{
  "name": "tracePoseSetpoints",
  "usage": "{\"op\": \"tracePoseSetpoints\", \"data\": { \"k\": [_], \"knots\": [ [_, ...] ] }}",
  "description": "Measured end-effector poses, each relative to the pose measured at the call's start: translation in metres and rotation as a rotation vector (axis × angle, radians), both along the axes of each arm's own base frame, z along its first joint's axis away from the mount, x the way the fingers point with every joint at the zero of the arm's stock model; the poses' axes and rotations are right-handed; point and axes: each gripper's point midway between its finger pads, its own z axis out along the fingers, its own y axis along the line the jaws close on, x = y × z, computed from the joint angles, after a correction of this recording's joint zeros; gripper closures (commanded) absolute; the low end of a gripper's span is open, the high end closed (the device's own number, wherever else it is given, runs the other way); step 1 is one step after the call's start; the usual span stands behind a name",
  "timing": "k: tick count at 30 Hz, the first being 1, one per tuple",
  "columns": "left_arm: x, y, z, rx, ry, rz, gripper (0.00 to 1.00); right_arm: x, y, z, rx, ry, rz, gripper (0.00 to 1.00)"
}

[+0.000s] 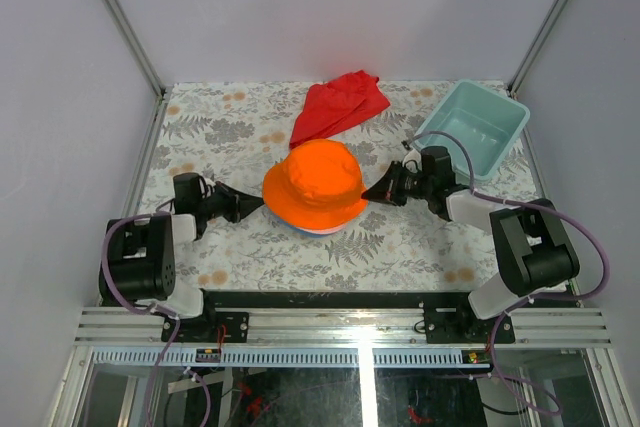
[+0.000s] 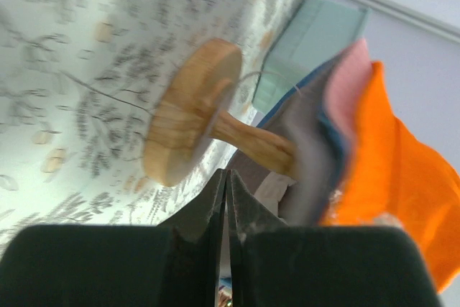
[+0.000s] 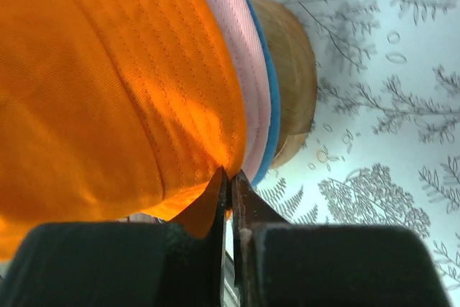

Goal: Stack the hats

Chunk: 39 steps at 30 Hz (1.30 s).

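Nearest the bases, the left gripper point(image 1: 258, 204) lies low over the patterned table point(image 1: 210, 127), its fingers pressed tight together with nothing between them; their tips sit just beside the left edge of the hat stack. Across from it, the right gripper point(image 1: 368, 193) is clamped closed as well, its tips meeting right at the brim edge of the orange hat point(image 1: 315, 182); whether any fabric is pinched there I cannot tell. Between the two grippers, in the middle of the table, three hats sit nested on the wooden stand point(image 2: 194, 113). The orange hat is on top, the pink hat point(image 3: 244, 55) under it, and the blue hat point(image 3: 272, 106) lowest, against the stand's stem. The stand's round base rests on the table. Farther back, a red cloth point(image 1: 340, 105) lies crumpled near the far edge, and a teal tub point(image 1: 440, 109) sits tilted at the far right corner, apart from the stack.
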Motion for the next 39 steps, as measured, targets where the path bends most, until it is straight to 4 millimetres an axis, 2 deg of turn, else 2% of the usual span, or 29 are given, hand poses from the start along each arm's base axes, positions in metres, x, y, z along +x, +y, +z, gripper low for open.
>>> {"op": "tracePoseSetpoints", "data": {
  "k": [4,5,9,12,16,20,22,24,26,28,31,35,39],
  "knots": [
    [-0.005,0.003,-0.012,0.008,0.052,0.014,1.00,-0.014,0.002,-0.016,-0.067,0.044,0.017,0.76],
    [-0.005,0.003,-0.010,0.012,0.051,0.013,1.00,-0.017,0.003,-0.017,-0.084,0.045,0.024,0.69],
    [0.001,0.004,0.006,0.039,0.002,0.000,1.00,-0.027,0.005,-0.025,-0.148,0.062,0.039,0.57],
    [0.006,0.007,0.018,0.060,-0.044,-0.001,1.00,-0.031,0.000,-0.031,-0.187,0.080,0.034,0.51],
    [0.005,0.014,0.019,0.079,-0.042,0.019,1.00,-0.032,-0.010,-0.025,-0.249,0.059,0.015,0.50],
    [0.004,0.024,0.019,0.098,-0.015,0.049,0.86,-0.030,-0.024,-0.017,-0.322,0.015,-0.027,0.50],
    [0.008,0.027,0.028,0.109,-0.032,0.060,0.77,-0.029,-0.030,-0.015,-0.354,0.006,-0.046,0.52],
    [0.016,0.029,0.044,0.119,-0.077,0.066,0.71,-0.028,-0.041,-0.021,-0.409,0.021,-0.072,0.60],
    [0.024,0.031,0.064,0.127,-0.132,0.071,0.70,-0.027,-0.057,-0.028,-0.470,0.046,-0.108,0.69],
    [0.032,0.032,0.084,0.133,-0.186,0.076,0.70,-0.024,-0.077,-0.033,-0.540,0.075,-0.157,0.83],
    [0.043,0.030,0.111,0.138,-0.250,0.071,0.77,-0.019,-0.107,-0.037,-0.651,0.105,-0.238,1.00],
    [0.050,0.011,0.134,0.134,-0.303,0.029,0.82,-0.009,-0.139,-0.032,-0.777,0.121,-0.337,1.00],
    [0.045,-0.010,0.132,0.123,-0.295,-0.023,0.86,0.013,-0.164,-0.023,-0.853,0.128,-0.417,1.00]
  ]
}}
